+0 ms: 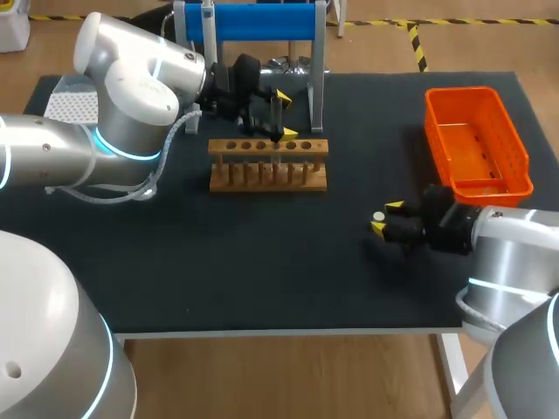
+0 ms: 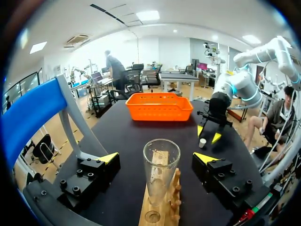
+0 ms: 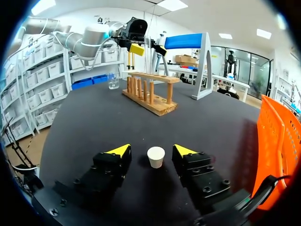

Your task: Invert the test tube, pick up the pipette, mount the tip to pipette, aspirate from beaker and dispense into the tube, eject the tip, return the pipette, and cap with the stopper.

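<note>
Seen from above, the left gripper (image 1: pixel 286 115) hangs over the wooden rack (image 1: pixel 268 164), and what lies between its fingers is hard to make out there. The left wrist view settles it: a clear glass tube (image 2: pixel 161 167) stands in the rack with its open rim toward the camera. The two yellow-tipped fingers sit wide apart on either side of it, with a gap at each, so they hold nothing. The right gripper (image 3: pixel 151 150) sits low over the mat near the orange basket (image 1: pixel 476 140). Its own wrist view shows a small white stopper (image 3: pixel 155 157) standing on the mat between the fingers, which are spread and clear of it on both sides, so this gripper grasps nothing either. Only that view shows the small glass beaker (image 3: pixel 113 81), which stands on the mat near the rack's far end, below the left arm. The blue-topped stand (image 1: pixel 253 22) rises behind the rack at the table's back edge. Everything rests on a black mat (image 1: pixel 262 262) that covers the table.
</note>
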